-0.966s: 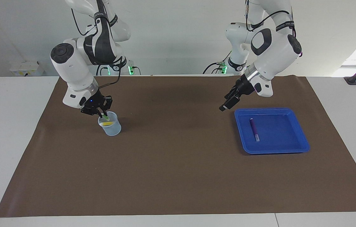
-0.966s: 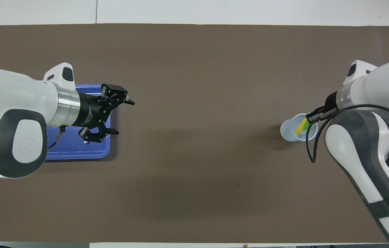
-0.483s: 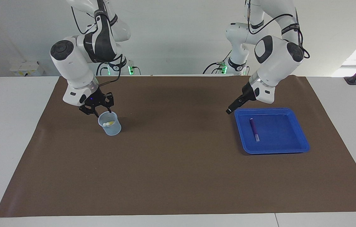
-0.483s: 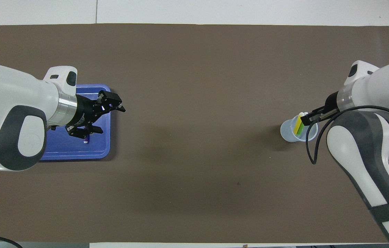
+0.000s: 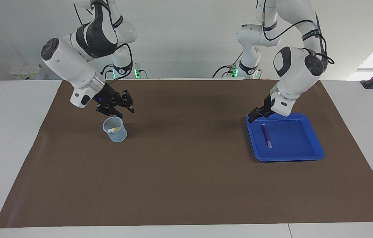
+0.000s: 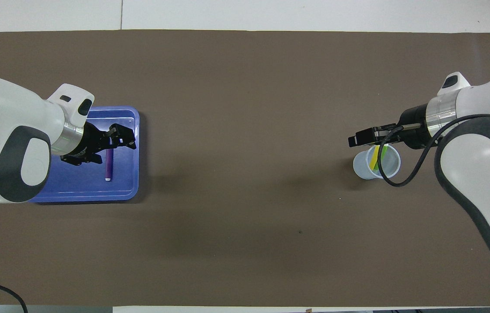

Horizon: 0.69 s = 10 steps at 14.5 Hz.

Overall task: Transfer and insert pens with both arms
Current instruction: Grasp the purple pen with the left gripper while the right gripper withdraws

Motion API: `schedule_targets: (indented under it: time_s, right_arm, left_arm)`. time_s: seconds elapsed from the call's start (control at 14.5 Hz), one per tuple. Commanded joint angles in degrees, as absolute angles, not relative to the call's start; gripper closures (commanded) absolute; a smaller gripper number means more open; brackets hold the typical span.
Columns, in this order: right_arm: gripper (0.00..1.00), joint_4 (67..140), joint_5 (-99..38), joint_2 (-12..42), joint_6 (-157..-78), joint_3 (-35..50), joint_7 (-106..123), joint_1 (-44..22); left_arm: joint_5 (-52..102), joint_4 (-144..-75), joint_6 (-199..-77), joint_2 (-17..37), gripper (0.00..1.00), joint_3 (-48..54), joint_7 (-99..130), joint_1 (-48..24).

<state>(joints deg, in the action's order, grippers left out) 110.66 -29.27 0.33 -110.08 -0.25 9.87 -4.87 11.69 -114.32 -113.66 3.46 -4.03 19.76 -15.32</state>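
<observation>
While the right hand (image 5: pixel 127 106) hovers unclenched over the cup (image 5: pixel 115 129) (two pens inside), the left hand (image 5: pixel 254 115) – released – overhangs the tray (image 5: pixel 305 155).

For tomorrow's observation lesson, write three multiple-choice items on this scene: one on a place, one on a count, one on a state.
1. Where does the slim purple marker pen lie?
A in the blue plastic tray
B on the brown mat
C in the cup

2. How many pens stand in the clear plastic cup?
A none
B two
C three

3. What does the left hand hold?
A the purple pen
B the tray
C nothing

Answers: 1 A, it rests on the tray's floor. 2 B, the yellow pen and the green pen show inside. 3 C, it hangs open over the tray.
</observation>
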Motion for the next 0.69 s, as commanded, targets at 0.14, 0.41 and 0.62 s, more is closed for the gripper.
schedule_targets:
  time_s: [0.14,0.41,0.62]
  right_arm:
    - [0.36,110.57,-34.72,0.00,-109.95,0.88,1.50,-5.71]
    - [0.36,110.65,-37.42,-0.09,-109.95,0.88,-0.44,-6.50]
    - [0.29,110.65,-43.84,-0.09,-109.95,0.88,-0.53,-5.89]
  left_arm:
    - [7.57,-114.70,-113.99,5.27,0.00,-3.87,3.71,-10.90]
    - [2.55,-115.05,-119.60,8.52,0.00,-3.78,2.29,-10.99]
    - [1.41,-116.36,-124.09,10.72,0.03,-3.78,2.29,-10.37]
